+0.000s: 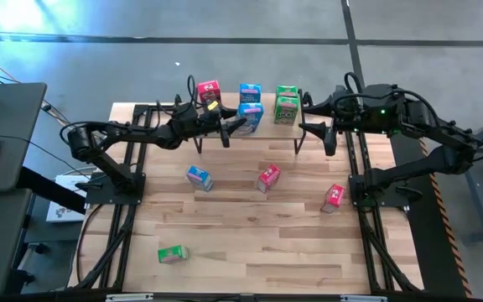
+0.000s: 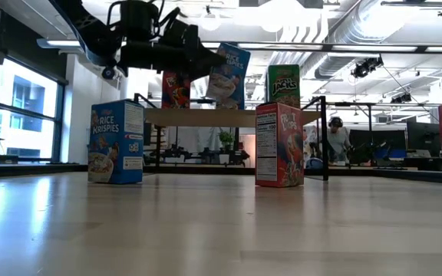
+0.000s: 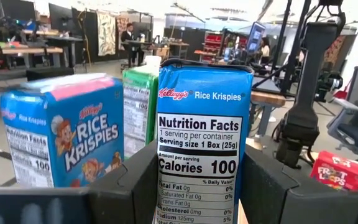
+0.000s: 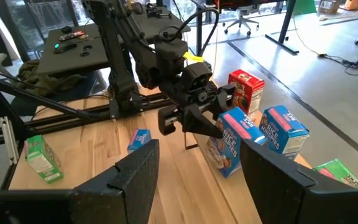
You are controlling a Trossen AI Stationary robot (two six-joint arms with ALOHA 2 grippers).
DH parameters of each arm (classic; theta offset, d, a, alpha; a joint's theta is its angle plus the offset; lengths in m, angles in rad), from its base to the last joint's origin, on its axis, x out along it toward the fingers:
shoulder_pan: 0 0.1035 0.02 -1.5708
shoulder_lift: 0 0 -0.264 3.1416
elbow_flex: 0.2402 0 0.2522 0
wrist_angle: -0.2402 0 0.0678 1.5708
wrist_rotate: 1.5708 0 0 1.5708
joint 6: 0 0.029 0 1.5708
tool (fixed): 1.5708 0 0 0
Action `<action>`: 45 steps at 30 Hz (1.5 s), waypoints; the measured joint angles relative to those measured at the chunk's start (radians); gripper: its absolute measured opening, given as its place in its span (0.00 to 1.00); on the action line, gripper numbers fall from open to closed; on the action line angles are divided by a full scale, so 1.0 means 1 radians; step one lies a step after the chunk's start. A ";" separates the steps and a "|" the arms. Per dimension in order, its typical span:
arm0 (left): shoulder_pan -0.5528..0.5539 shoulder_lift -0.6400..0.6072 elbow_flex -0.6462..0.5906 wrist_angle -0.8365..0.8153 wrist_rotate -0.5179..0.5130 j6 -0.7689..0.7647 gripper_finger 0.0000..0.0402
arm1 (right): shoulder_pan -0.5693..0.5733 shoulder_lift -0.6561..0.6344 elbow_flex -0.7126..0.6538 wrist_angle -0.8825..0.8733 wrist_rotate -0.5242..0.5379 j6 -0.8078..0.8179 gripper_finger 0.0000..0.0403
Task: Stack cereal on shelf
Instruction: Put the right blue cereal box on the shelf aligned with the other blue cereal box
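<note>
Currently the left hand (image 1: 240,126) pinches a blue Rice Krispies box (image 1: 251,117) between its fingers (image 3: 132,186), holding it tilted just above the front edge of the shelf (image 1: 262,126). Left wrist view: the held box shows its Nutrition Facts panel, gripped on both broad faces.

On the shelf, back row: a red-pink box (image 1: 209,91), a second blue Rice Krispies box (image 1: 250,91), and a green box (image 1: 287,92). Another green box (image 1: 286,109) stands in front of that last one.

Right hand (image 1: 315,117) hovers near the shelf's right end, fingers (image 4: 135,174) spread apart, nothing between them.

Loose on the worktop (image 1: 250,243): a blue box (image 1: 199,177) front left of the shelf, a red-pink Froot Loops box (image 1: 268,177) near centre, a further red-pink box (image 1: 334,197) toward the right, and a green box (image 1: 173,253) lying well apart, near the front left.

Low view: a person (image 2: 336,139) sits in the room behind.
</note>
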 joint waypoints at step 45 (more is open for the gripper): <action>-0.006 0.003 0.049 -0.084 -0.033 0.058 0.43 | 0.000 0.000 0.000 0.000 -0.002 0.000 0.54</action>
